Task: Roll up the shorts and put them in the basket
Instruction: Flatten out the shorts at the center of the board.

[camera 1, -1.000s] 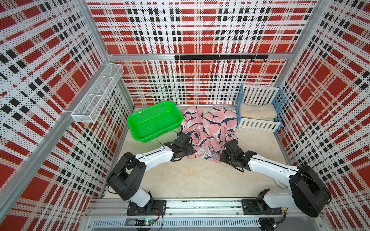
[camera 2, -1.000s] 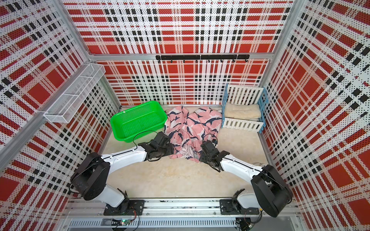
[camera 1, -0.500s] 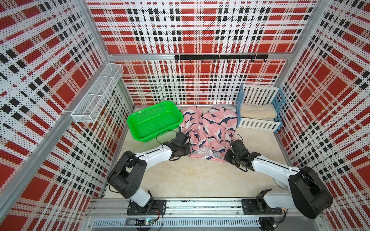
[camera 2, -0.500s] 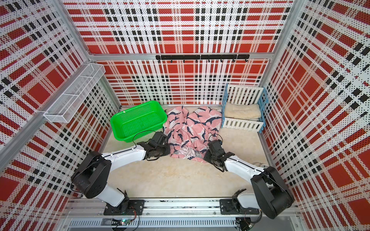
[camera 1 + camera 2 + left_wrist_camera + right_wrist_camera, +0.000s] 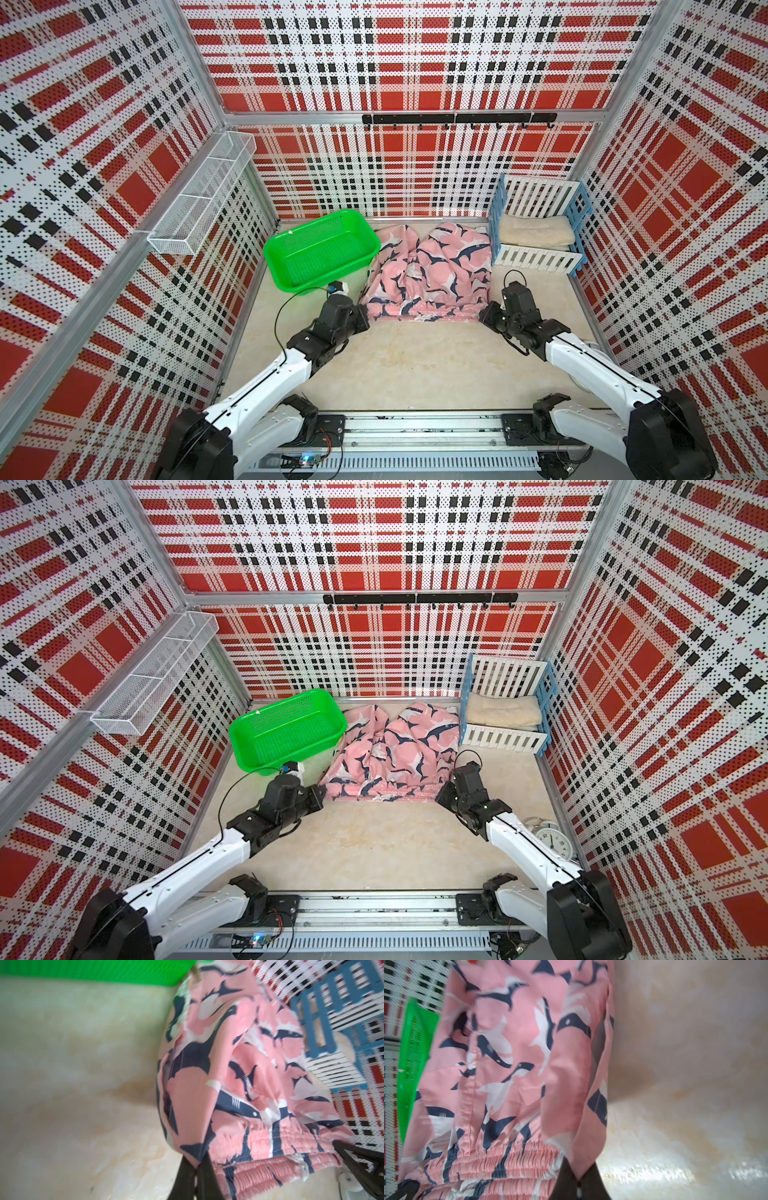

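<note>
The shorts (image 5: 428,274) lie spread on the table (image 5: 407,365) between the green basket (image 5: 272,266) and the slatted crate (image 5: 536,259), with the waistband toward the arms. The left hand (image 5: 199,1165) pinches one waistband corner and the right hand (image 5: 578,1176) pinches the other.

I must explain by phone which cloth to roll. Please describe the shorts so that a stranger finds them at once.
At the far end of the table, between the green basket and the blue-and-white slatted crate, lie the shorts, spread out. They are pink with navy-and-white sharks, unlike the plain beige towel folded inside the crate.
</note>
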You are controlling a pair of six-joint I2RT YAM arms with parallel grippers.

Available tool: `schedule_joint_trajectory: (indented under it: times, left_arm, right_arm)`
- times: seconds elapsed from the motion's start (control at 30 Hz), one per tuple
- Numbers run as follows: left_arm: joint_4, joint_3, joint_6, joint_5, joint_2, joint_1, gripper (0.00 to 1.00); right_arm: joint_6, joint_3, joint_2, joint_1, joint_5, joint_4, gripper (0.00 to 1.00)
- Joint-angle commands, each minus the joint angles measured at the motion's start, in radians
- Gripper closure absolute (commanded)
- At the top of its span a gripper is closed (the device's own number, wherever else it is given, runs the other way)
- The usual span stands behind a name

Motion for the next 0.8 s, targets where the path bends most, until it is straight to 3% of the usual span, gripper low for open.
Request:
schedule_joint_trajectory:
  times: [0.0, 0.17, 0.2, 0.37, 0.53, 0.67, 0.73, 0.77]
  left_arm:
    - [0.081, -0.126, -0.126, -0.040, -0.053, 0.042, 1.00]
    - [0.104, -0.130, -0.122, -0.002, -0.011, -0.031, 1.00]
    - [0.097, -0.115, -0.115, -0.001, -0.002, -0.046, 0.96]
    - [0.017, -0.018, -0.103, 0.031, 0.086, -0.108, 0.62]
    - [-0.150, 0.095, -0.120, 0.034, 0.160, -0.119, 0.53]
    - [-0.140, 0.132, -0.171, 0.091, 0.216, -0.133, 0.45]
    - [-0.124, 0.147, -0.176, 0.120, 0.263, -0.150, 0.40]
    - [-0.112, 0.151, -0.179, 0.137, 0.286, -0.160, 0.38]
  right_arm:
    - [0.022, -0.056, 0.029, -0.031, 0.056, -0.065, 1.00]
    - [-0.007, -0.021, -0.007, 0.029, 0.010, -0.102, 1.00]
    - [-0.013, -0.007, -0.006, 0.038, -0.004, -0.115, 1.00]
    - [-0.015, 0.054, 0.058, 0.110, -0.090, -0.176, 0.77]
    - [0.045, 0.085, 0.076, 0.152, -0.025, -0.289, 0.63]
    - [0.075, 0.074, 0.078, 0.152, 0.016, -0.303, 0.41]
    - [0.091, 0.057, 0.092, 0.152, -0.013, -0.255, 0.38]
    - [0.104, 0.049, 0.105, 0.152, -0.028, -0.237, 0.28]
